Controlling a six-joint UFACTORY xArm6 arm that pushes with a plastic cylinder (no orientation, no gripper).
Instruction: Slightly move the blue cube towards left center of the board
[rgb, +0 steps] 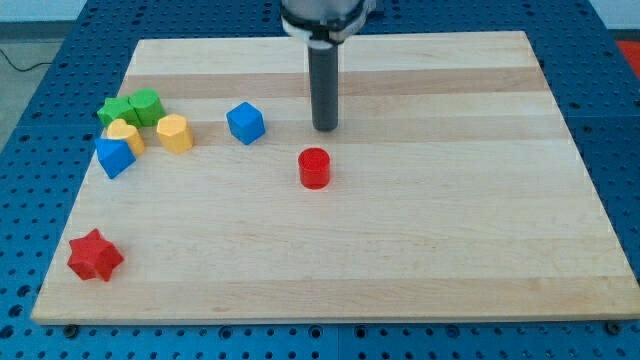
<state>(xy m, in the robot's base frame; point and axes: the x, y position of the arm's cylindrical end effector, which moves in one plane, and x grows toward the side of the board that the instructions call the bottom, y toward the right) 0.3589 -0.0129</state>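
A blue cube sits on the wooden board, left of centre in the upper half. My tip stands to the right of it, apart from it by about a block's width or more. A red cylinder lies just below and slightly left of my tip, not touching it. The rod rises straight up to the view's top.
At the view's left is a cluster: two green blocks, two yellow blocks and a second blue block. A red star-shaped block lies at the lower left. The board's left edge runs close to the cluster.
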